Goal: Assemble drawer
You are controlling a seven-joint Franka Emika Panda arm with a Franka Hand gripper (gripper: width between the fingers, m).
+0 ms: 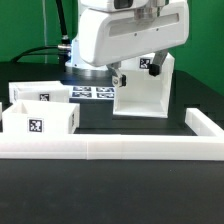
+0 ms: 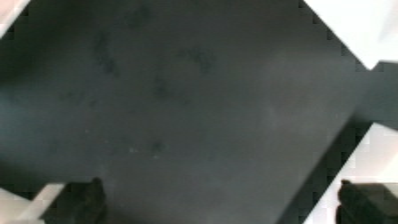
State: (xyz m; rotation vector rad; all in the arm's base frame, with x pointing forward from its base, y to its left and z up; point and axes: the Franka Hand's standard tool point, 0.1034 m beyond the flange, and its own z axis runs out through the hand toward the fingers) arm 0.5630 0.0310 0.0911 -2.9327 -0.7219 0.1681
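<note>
The tall white casing [image 1: 143, 96] stands on the dark table at the exterior view's right, with a tag near its top. My gripper [image 1: 134, 72] hangs at the casing's top edge, partly hidden by the arm's white body. In the wrist view my gripper [image 2: 217, 206] is open, its dark fingertips [image 2: 68, 206] wide apart with only bare dark table between them. A white face of the casing [image 2: 370, 150] lies beside one fingertip. Two small open-top trays sit at the exterior view's left: one in front [image 1: 40, 119], one behind [image 1: 40, 95].
A long low white bar [image 1: 110, 149] runs along the front and turns back at the exterior view's right [image 1: 205, 124]. The marker board [image 1: 95, 93] lies flat behind the trays, beside the casing. Black cables lie at the back left.
</note>
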